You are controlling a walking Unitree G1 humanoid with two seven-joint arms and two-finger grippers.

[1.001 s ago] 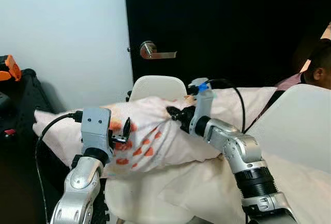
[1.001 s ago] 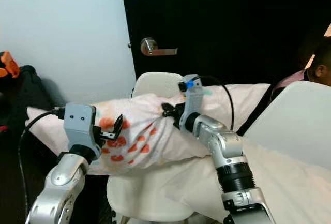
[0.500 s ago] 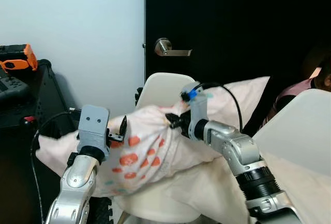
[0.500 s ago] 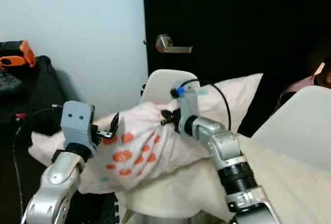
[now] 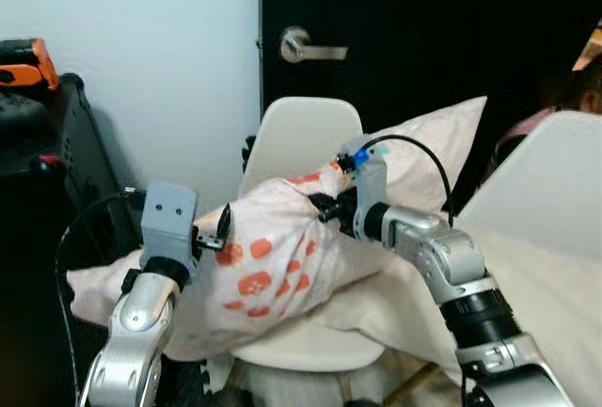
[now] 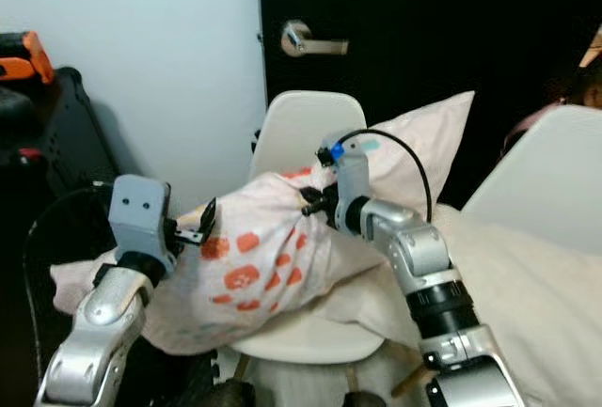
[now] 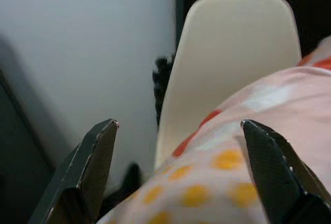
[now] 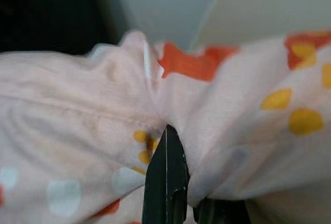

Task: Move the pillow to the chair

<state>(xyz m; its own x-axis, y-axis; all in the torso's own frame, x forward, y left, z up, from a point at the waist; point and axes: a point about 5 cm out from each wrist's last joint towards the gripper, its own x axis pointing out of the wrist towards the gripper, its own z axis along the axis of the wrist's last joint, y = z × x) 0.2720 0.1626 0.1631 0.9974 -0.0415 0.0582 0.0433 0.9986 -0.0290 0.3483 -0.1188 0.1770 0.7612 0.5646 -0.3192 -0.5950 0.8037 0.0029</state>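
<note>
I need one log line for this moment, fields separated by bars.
stage: carrying | right gripper: shut on pink orange-dotted pillow | left gripper: open beside pillow | white plastic chair: under pillow

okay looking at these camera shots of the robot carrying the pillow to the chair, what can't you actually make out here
- Chair seat, eye views: mostly covered by the pillow.
- Right tool, right wrist view: one fingertip buried in bunched pillow fabric.
- Left tool, left wrist view: fingers open, but whether they touch the pillow is unclear.
- Person, left eye view: cut off by the edge and in shadow.
</note>
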